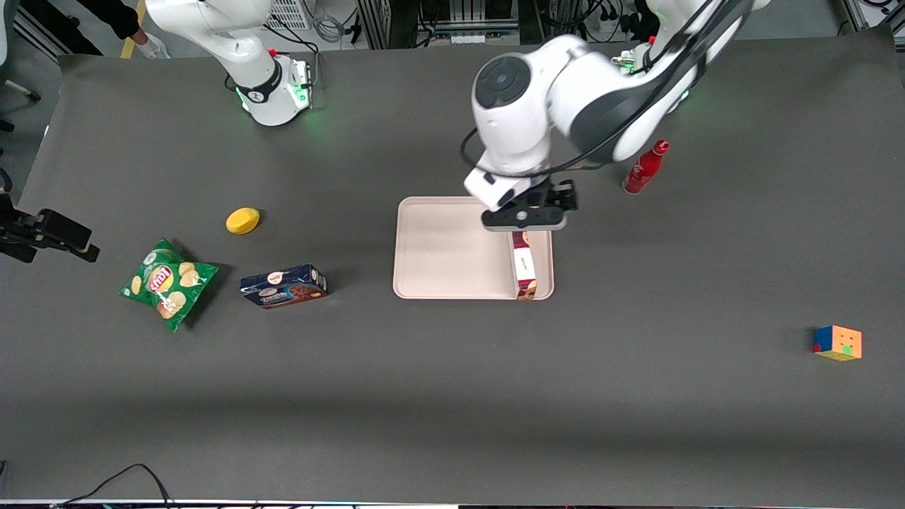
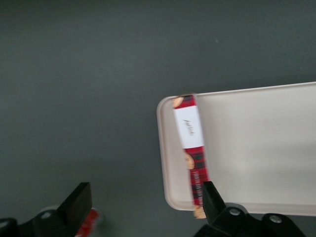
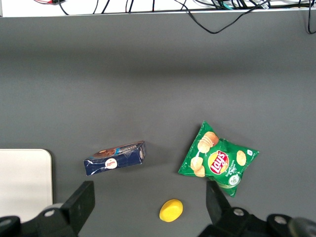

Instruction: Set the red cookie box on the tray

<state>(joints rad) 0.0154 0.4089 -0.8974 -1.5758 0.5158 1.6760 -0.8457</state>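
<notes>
We are seeing the left arm reaching out over the desk point(image 1: 636, 396), its wrist bent down so the claw point(image 1: 524, 227) is hanging above the tray point(image 1: 438, 247), over the end of the red cookie box point(image 1: 524, 267) that lies farther from the front camera. In the wrist view the claw's fingers point(image 2: 78, 202) are standing spread wide, with nothing between them; one is showing close to the box's end, the other well off over bare desk. The box is lying flat in the tray along the tray's edge toward the working arm's end of the desk, its near end reaching the tray's rim. From the front, the claw's body is covering the box's upper end. A red bottle point(image 1: 644, 168) is standing upright near the tray, in full view beside the arm.
</notes>
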